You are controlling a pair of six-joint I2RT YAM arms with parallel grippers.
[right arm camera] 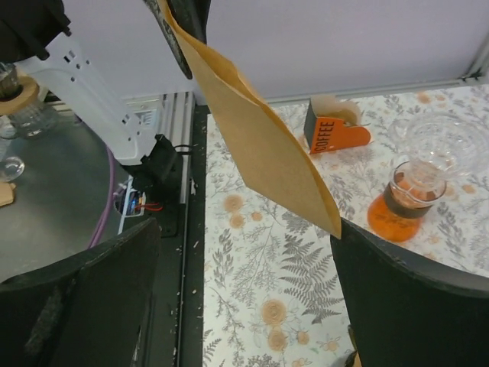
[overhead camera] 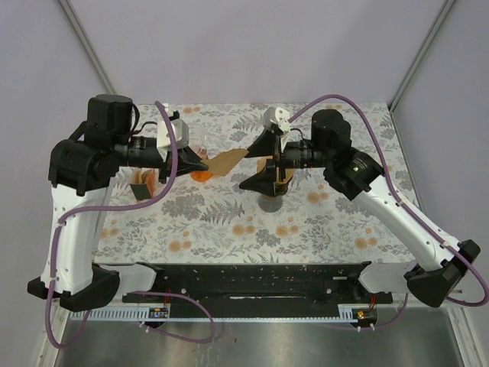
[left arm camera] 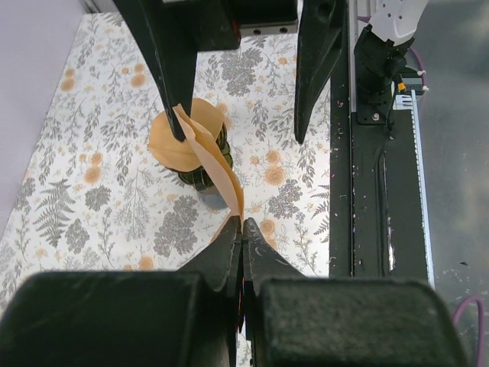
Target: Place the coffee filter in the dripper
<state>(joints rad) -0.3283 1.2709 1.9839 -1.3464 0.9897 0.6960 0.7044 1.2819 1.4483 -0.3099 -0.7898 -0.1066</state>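
The left gripper (left arm camera: 241, 238) has its jaws pressed fully together, and they pinch one corner of the brown paper coffee filter (left arm camera: 214, 157). The filter hangs in the air above the flowered table cloth (overhead camera: 214, 218), flat and not opened, and it reaches from the left gripper towards the right gripper (overhead camera: 244, 171). The right gripper has its jaws very wide apart and holds nothing. The free end of the filter lies between its two fingers, close to one finger (left arm camera: 172, 73) in the left wrist view; whether the paper touches that finger I cannot tell. The dripper (left arm camera: 200, 176), dark green on its round base, stands on the cloth below the right gripper. In the left wrist view the far end of the filter is over the dripper's mouth, but I cannot tell if it is inside. Behind the filter, well apart, stand a glass flask with orange liquid (right arm camera: 407, 205) and an orange holder (right arm camera: 336, 128).
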